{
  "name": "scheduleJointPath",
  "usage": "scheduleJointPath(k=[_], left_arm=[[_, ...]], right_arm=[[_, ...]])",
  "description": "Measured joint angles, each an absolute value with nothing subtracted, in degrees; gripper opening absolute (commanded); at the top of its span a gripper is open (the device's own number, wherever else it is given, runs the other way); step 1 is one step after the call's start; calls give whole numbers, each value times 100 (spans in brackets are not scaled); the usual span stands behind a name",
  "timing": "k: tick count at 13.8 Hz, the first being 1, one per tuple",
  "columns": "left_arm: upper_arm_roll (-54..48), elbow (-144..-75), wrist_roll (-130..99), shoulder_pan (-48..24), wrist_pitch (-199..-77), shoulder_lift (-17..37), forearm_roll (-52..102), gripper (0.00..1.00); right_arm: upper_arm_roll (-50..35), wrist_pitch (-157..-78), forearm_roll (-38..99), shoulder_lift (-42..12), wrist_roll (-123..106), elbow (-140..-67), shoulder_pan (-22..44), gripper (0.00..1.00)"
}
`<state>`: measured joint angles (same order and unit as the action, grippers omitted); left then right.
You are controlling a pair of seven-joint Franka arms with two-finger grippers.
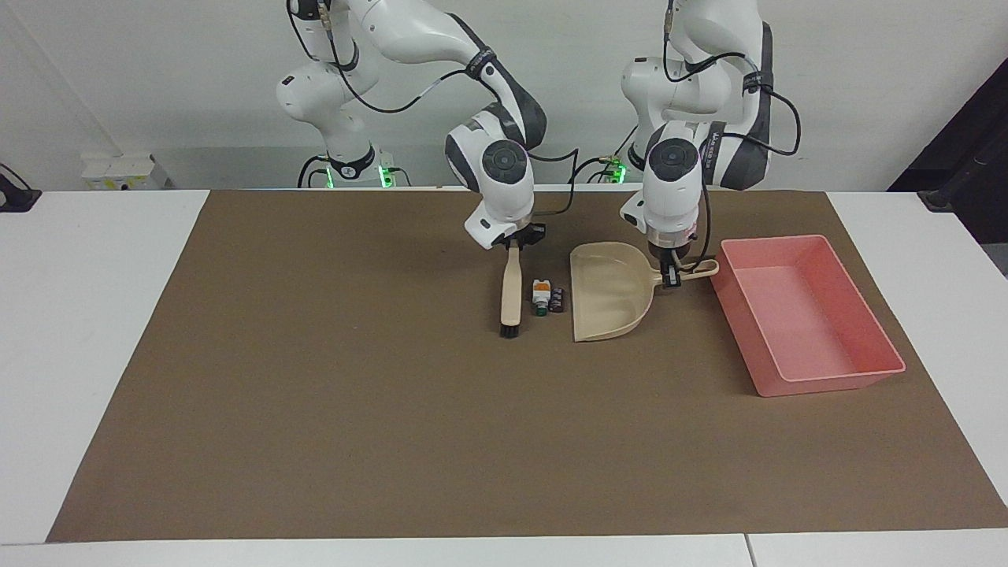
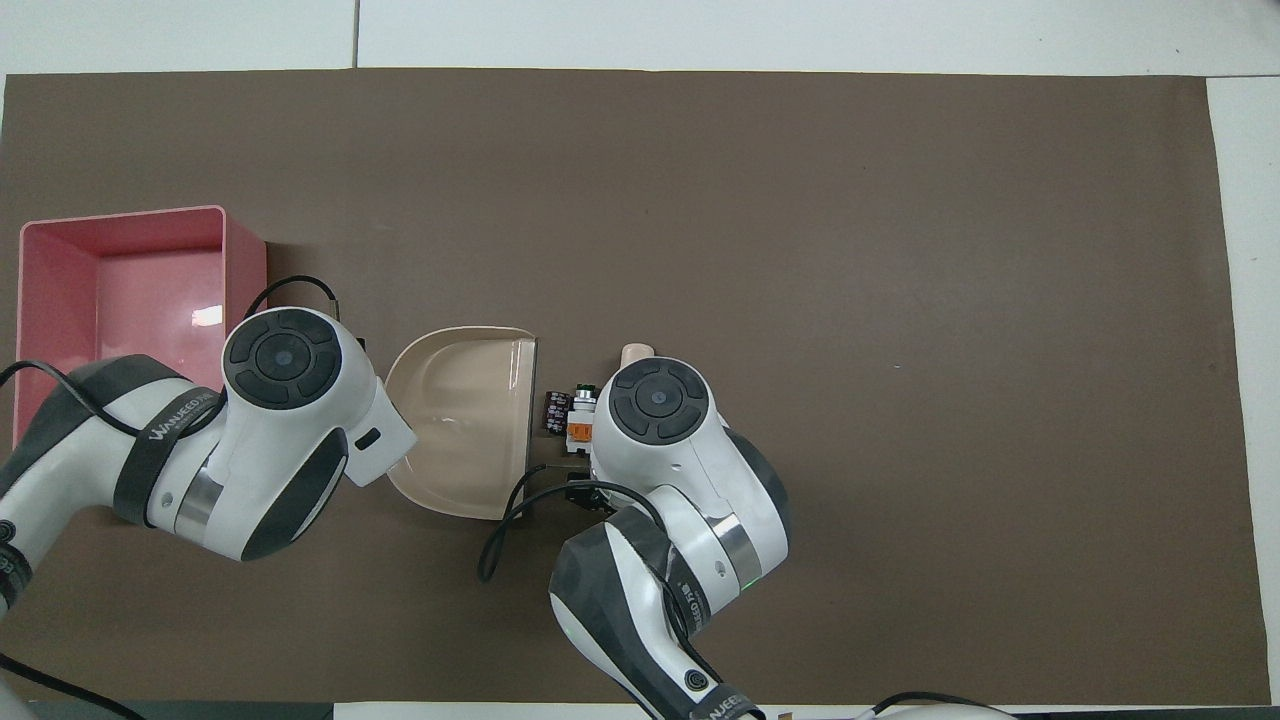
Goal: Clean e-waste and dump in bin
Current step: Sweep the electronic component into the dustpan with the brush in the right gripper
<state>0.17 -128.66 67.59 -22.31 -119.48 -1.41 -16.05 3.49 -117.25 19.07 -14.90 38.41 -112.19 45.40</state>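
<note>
The e-waste lies on the brown mat: a white part with an orange top [image 1: 540, 296] [image 2: 579, 422] and, touching it, a dark part [image 1: 557, 299] [image 2: 555, 412]. My right gripper [image 1: 512, 244] is shut on the handle of a beige brush [image 1: 510, 293], whose black bristles rest on the mat close beside the white part, toward the right arm's end. My left gripper [image 1: 672, 277] is shut on the handle of the beige dustpan [image 1: 606, 295] [image 2: 465, 420], whose open edge lies just beside the dark part. The pink bin [image 1: 835, 382] [image 2: 130, 290] is empty.
The bin stands beside the dustpan's handle, toward the left arm's end of the table. The brown mat [image 1: 394, 409] covers most of the white table. In the overhead view both hands cover their own fingers, and the right hand hides most of the brush.
</note>
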Motion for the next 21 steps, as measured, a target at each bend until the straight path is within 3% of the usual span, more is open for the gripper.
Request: scheduleJointPath(k=[21], left_arm=[[17, -12917, 6740, -2233, -11947, -141, -1617, 1]], right_arm=[[346, -12659, 2611, -2156, 4551, -10487, 5258, 0]])
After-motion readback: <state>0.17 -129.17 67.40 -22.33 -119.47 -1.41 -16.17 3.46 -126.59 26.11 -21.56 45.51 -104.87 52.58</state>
